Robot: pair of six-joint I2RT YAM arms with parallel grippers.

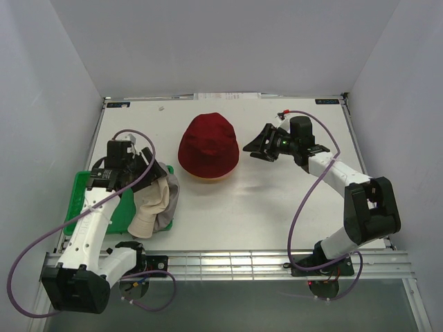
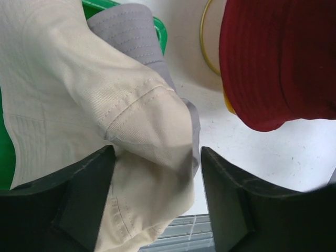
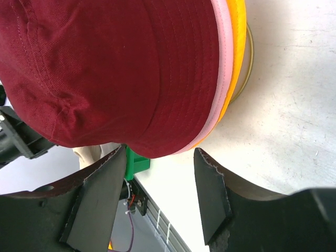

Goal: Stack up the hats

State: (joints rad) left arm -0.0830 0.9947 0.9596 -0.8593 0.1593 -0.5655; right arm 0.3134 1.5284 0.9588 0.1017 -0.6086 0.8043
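Note:
A dark red hat (image 1: pixel 208 144) (image 3: pixel 105 68) tops a stack at the table's middle, with a pink brim (image 3: pixel 223 63) and a yellow-orange brim (image 3: pixel 239 47) showing beneath it. A crumpled cream-beige hat (image 1: pixel 151 206) (image 2: pixel 79 79) lies over a grey hat (image 1: pixel 169 204) (image 2: pixel 131 37) on the right edge of the green tray. My left gripper (image 1: pixel 149 169) (image 2: pixel 156 152) is open just above that pile, cream fabric lying loose between its fingers. My right gripper (image 1: pixel 257 149) (image 3: pixel 160 152) is open beside the stack's right brim, holding nothing.
The green tray (image 1: pixel 86 200) (image 2: pixel 160 31) sits at the table's left edge. A gold wire ring (image 2: pixel 206 47) (image 3: pixel 248 63) of the stand shows under the stacked hats. White walls enclose the table. A metal rail (image 1: pixel 228 263) runs along the near edge.

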